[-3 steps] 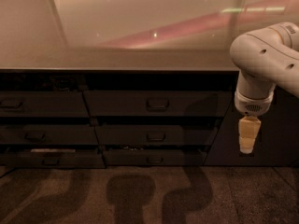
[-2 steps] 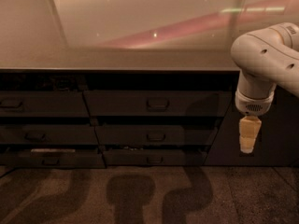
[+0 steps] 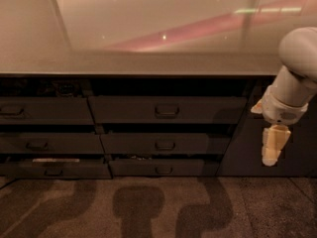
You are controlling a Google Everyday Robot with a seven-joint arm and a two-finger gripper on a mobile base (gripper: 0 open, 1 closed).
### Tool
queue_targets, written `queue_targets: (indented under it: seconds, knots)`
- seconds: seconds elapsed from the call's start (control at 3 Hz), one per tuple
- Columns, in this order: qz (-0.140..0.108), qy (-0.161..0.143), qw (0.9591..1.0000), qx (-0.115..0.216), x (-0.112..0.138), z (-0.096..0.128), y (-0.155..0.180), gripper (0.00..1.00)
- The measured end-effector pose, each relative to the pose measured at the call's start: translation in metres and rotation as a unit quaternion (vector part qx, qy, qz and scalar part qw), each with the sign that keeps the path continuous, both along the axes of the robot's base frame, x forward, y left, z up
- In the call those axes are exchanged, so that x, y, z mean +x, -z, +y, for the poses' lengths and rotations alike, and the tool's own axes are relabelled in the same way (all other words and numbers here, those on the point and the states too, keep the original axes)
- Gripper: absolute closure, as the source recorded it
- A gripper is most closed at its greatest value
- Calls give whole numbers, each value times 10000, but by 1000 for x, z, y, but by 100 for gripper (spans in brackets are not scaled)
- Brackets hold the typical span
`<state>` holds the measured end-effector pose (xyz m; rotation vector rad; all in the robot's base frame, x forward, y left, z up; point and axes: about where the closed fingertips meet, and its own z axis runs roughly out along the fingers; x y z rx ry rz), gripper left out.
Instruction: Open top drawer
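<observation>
Right of top drawer (image 3: pixel 167 109): pincer (image 3: pixel 270 160) points down, state unclear | drawer front horizontal

One wide dark grey top drawer (image 3: pixel 124 110) sitting among five smaller dark grey drawer fronts (image 3: pixel 49 144), six in all, under one glossy pale bench (image 3: pixel 148 66), one cream gripper (image 3: pixel 271 148) hanging at right.

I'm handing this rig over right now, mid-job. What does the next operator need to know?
Gripper: hangs pointing down in front of the cabinet's right end panel, right of the drawers and below handle height, touching nothing.
Top drawer: looks shut, none of its inside shows; its handle is free.
Done: nothing on the drawer yet.
Left: bring the gripper left and up to the handle, grip it, pull outward.
</observation>
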<state>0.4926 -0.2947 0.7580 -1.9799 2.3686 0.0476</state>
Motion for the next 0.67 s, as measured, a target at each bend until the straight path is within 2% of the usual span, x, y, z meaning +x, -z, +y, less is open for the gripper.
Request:
queue_targets:
  seconds: [0.33, 0.67]
  knots:
    - [-34, -341, 9993, 163, -2, 4, -1, 0]
    - [-35, -341, 9993, 161, -2, 4, -1, 0]
